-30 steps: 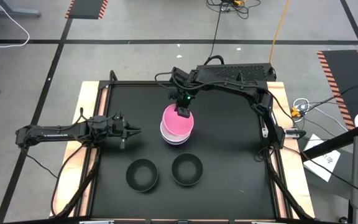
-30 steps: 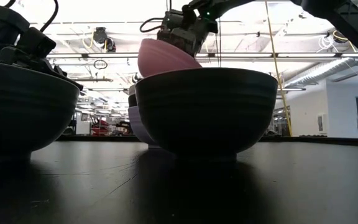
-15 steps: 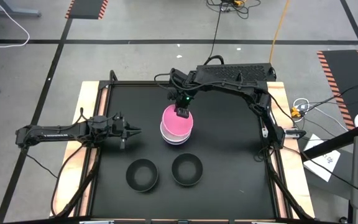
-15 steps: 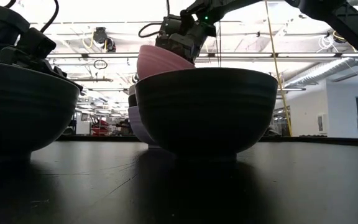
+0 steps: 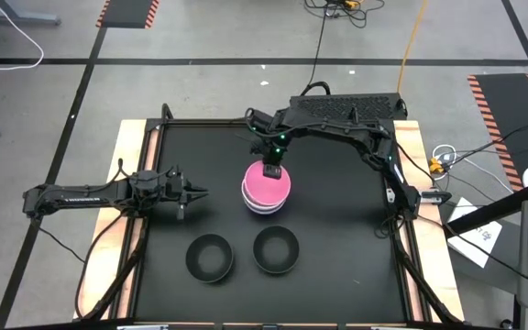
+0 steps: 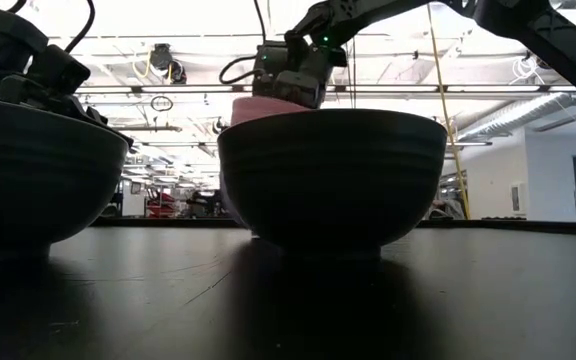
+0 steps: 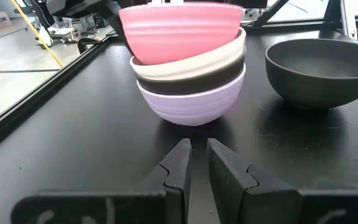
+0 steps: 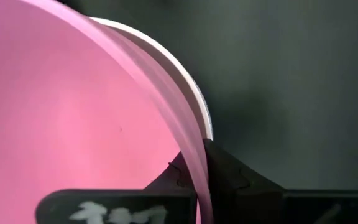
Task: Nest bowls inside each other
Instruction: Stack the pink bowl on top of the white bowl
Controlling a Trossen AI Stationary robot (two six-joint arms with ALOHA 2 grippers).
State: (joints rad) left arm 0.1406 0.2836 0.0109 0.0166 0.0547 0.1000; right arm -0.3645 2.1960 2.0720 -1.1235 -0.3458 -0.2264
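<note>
A stack of bowls stands mid-table: lavender (image 7: 188,106) at the bottom on its base, then black (image 7: 191,82), white (image 7: 191,62) and the pink bowl (image 5: 266,188) on top. My right gripper (image 5: 270,170) is over the stack's far side, shut on the pink bowl (image 7: 179,31). Two more black bowls (image 5: 210,258) (image 5: 276,250) stand on their bases near the table's near edge. My left gripper (image 5: 193,192) waits shut to the left of the stack, low over the table, touching nothing. My right gripper pinches the pink bowl's rim (image 8: 191,149) on its far side, one finger (image 8: 176,177) inside the bowl and one finger (image 8: 229,174) outside. The fingers come from above, pointing down. The bowl sits roughly level inside the white bowl (image 8: 194,99).
The black mat has a raised frame (image 5: 145,183) along its sides. In the low view the near black bowl (image 6: 330,175) hides most of the stack. Bare mat lies right of the stack and toward the far edge.
My right gripper has come down and slightly toward the near edge, staying shut on the pink bowl. The bowl was tilted above the stack; it has levelled out and sunk into the white bowl.
</note>
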